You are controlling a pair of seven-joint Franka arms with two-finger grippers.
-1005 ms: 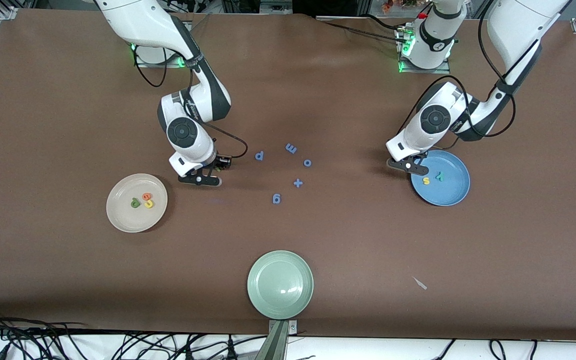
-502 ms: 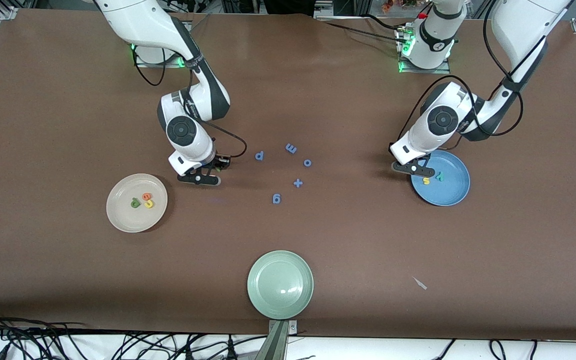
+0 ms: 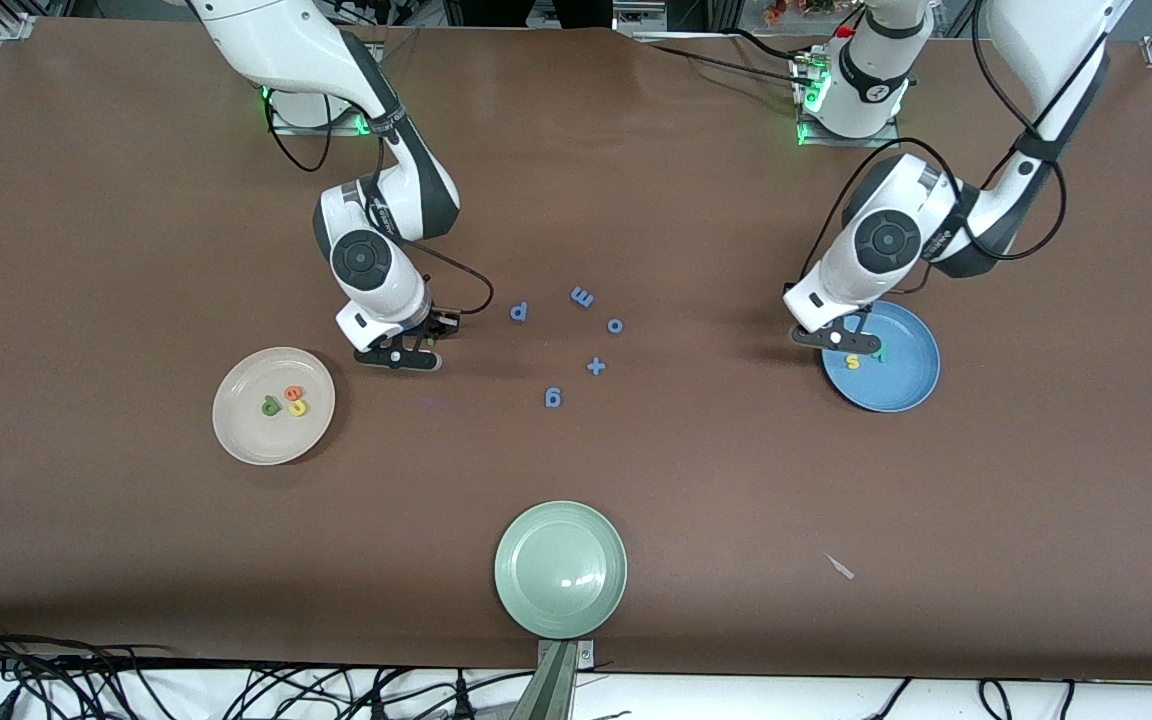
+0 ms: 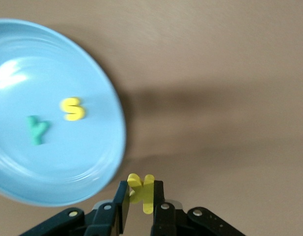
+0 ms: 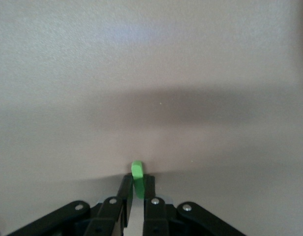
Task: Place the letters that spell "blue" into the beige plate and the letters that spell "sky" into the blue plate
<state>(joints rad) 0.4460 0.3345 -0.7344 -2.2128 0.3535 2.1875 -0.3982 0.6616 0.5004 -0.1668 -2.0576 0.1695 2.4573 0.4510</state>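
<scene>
My left gripper (image 3: 841, 340) hangs over the rim of the blue plate (image 3: 908, 378) and is shut on the yellow k (image 4: 141, 189). A yellow s (image 4: 71, 108) and a teal y (image 4: 37, 129) lie in that plate (image 4: 53, 172). My right gripper (image 3: 396, 357) is low at the table beside the beige plate (image 3: 246, 385). It is closing on the thin green l (image 5: 137, 178). In the beige plate lie the green b (image 3: 270, 405), the orange e (image 3: 293, 393) and the yellow u (image 3: 297, 407).
Blue letters lie mid-table: p (image 3: 519, 311), m (image 3: 582, 296), o (image 3: 615, 325), a plus sign (image 3: 595, 366) and g (image 3: 553, 397). A pale green plate (image 3: 560, 569) sits near the front edge. A small pale scrap (image 3: 840, 566) lies toward the left arm's end.
My right gripper's fingers are closing on the green l. The left gripper has drifted a little farther over the blue plate with the k and has risen.
</scene>
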